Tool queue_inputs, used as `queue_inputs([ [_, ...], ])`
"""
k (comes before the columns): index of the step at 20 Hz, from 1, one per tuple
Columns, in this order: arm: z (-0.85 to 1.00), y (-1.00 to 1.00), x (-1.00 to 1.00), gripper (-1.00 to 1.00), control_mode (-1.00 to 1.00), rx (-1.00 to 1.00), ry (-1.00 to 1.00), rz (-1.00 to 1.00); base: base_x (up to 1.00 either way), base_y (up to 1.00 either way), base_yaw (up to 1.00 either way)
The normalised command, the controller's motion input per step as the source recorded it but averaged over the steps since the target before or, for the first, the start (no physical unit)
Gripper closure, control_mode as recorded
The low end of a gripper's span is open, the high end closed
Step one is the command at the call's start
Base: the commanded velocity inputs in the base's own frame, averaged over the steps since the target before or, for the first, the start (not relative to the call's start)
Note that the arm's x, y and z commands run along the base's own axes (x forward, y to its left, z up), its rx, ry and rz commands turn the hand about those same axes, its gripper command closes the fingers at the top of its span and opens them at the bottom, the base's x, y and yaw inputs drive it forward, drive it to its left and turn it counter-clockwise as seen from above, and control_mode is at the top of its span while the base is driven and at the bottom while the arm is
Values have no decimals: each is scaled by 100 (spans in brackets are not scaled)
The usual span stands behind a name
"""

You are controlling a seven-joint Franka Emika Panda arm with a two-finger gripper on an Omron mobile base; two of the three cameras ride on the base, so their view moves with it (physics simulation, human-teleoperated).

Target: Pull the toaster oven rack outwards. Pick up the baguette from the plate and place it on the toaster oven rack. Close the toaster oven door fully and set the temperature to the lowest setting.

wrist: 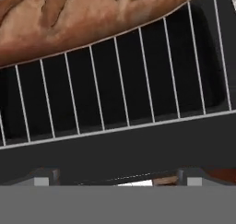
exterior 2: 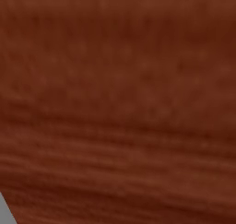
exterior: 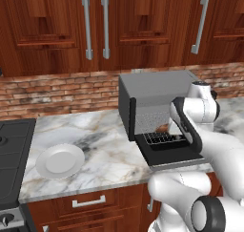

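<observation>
The oven (exterior: 152,90) stands on the marble counter (exterior: 105,159) against the brick wall, its door (exterior: 174,158) dropped flat toward the near edge. The rack (wrist: 124,103) is drawn out over the door, and the baguette (wrist: 87,20) lies across its far part. The gripper (wrist: 118,179) hangs just above the rack's near bar, jaws spread wide, holding nothing. The plate (exterior: 60,161) sits bare, well to the left of the oven.
</observation>
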Motion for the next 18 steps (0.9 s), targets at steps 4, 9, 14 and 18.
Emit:
queue_inputs([
  [4, -27, 0, 7, -100, -100, 0, 17, 10, 0, 0, 0],
  [9, -22, 0, 0, -100, -100, 0, 1, 8, 0, 0, 0],
  [14, -18, 0, 1, -100, -100, 0, -1, 6, 0, 0, 0],
  [18, -10, -1, 6, -100, -100, 0, -8, 6, 0, 0, 0],
])
